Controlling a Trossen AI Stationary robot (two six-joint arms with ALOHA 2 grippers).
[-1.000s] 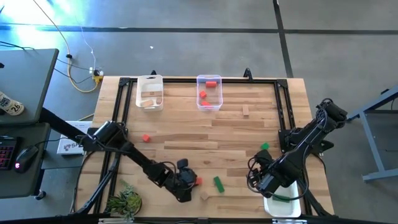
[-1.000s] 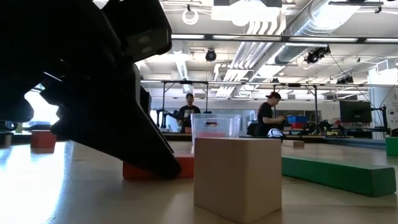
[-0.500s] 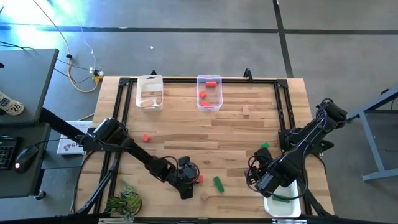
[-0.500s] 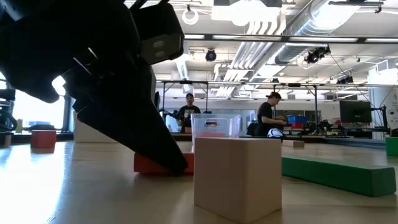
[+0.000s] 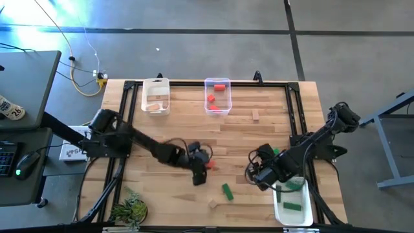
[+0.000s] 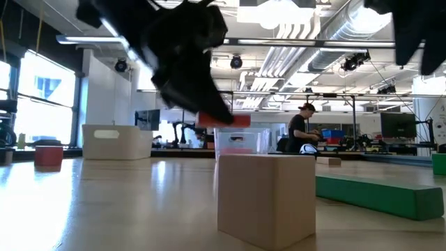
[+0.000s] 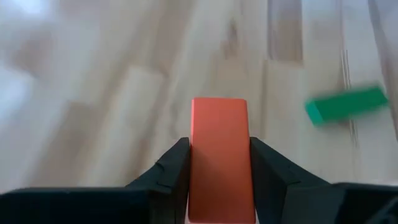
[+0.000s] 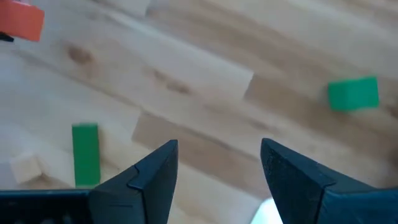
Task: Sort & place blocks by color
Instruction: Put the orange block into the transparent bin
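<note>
Since a second ago, the left end effector (image 5: 202,163) is lifting, grasping a red block (image 7: 220,158); the right end effector (image 8: 214,163) is hovering released. Green blocks (image 5: 227,190) beside them are remaining unsorted.

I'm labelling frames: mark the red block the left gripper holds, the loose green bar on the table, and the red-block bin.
red block (image 7: 220,158), left wrist view, middle of its top face.
green bar (image 5: 227,190), high view, its middle.
red-block bin (image 5: 228,97), high view, right wall.

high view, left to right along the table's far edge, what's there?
White bin holding pale wood blocks → clear bin holding red blocks → small pale natural wood block lying loose on the table.
</note>
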